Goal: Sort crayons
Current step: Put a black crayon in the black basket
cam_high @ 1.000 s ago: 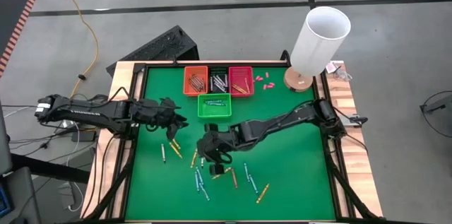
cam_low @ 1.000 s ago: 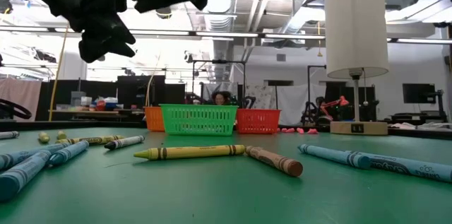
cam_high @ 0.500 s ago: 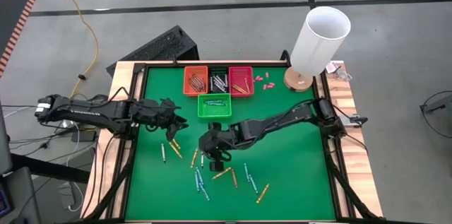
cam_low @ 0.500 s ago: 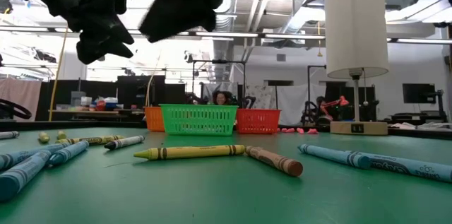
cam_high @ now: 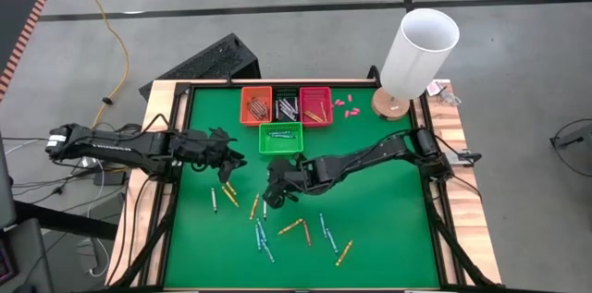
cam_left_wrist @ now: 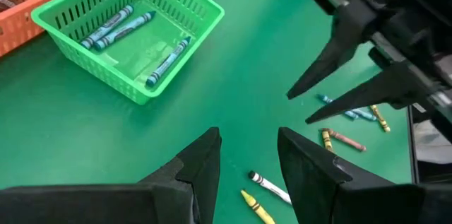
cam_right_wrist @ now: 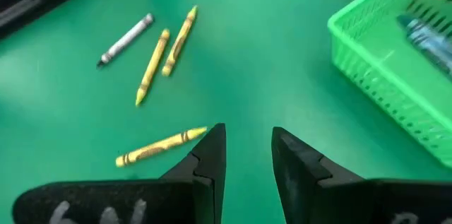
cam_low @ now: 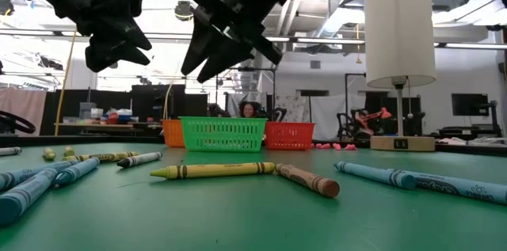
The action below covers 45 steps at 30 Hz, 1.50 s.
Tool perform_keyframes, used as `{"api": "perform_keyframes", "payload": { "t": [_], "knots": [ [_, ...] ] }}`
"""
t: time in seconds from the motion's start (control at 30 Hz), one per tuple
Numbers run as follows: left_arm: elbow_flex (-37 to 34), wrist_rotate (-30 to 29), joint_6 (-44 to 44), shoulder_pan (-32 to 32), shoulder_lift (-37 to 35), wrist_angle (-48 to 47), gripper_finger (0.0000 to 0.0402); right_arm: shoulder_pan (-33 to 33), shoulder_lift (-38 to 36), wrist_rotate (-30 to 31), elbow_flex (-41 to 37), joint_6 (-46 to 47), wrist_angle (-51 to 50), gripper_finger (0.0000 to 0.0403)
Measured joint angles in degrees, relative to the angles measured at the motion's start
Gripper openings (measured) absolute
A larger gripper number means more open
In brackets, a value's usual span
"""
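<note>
Left arm: reaches in from the left rim of the green worktop (cam_high: pixel 388 210), its left tool (cam_high: pixel 231 154) hanging empty above the mat with fingers spread, near the left end of the loose crayons. Loose crayons (cam_high: pixel 268 233): scattered over the middle and front of the worktop, lying flat and mostly apart; a grey one (cam_right_wrist: pixel 126 39) and a yellow pair (cam_right_wrist: pixel 164 53) lie together toward the left, a single yellow one (cam_right_wrist: pixel 161 146) just ahead of the right arm's fingers, and blue and orange ones nearer the front edge. Orange basket (cam_high: pixel 256 105), dark middle basket (cam_high: pixel 286 104) and red basket (cam_high: pixel 315 105): in a row at the back, each holding sorted crayons. Green basket (cam_high: pixel 280 139): just in front of that row, holding several blue crayons (cam_left_wrist: pixel 116 25). Right tool (cam_high: pixel 275 185): raised above the worktop between the green basket and the loose crayons, fingers spread, nothing between them. Lamp (cam_high: pixel 416 53): standing at the back right corner, clear of the work. Step in hand, by judgement: between picks, sorting partly done. Next move calls for lowering the right tool over one crayon, fingers straddling its width, closing, then carrying it to the basket of matching colour.
</note>
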Motion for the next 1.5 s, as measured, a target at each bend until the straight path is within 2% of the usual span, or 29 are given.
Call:
{"api": "perform_keyframes", "payload": {
  "t": [0.6, 0.77, 1.17, 1.3, 1.5],
  "knots": [
    [0.0, -0.2, -0.8, 0.0, 0.0, -1.9, 0.0131, 4.7, 1.1, 3.5, 0.1, 5.7, 2.2, 0.0111],
    [0.0, -0.2, -1.8, 0.0, 0.0, -2.1, 0.0131, 5.2, 5.2, 0.5, 0.8, 6.1, 7.8, 0.0111],
    [-0.2, -0.2, -3.3, 0.0, 0.0, -3.4, 0.0131, 4.0, 12.1, -3.2, 7.0, 12.0, 1.3, 0.0111],
    [-0.2, -0.2, -3.2, -0.1, 0.0, -3.4, 0.0131, 3.8, 14.2, -5.5, 10.2, 14.0, -3.7, 0.0111],
    [-0.2, -0.2, -3.2, 0.0, 0.0, -3.4, 0.0131, 3.8, 16.1, -5.8, 12.9, 14.6, -6.4, 0.0111]
  ]
}}
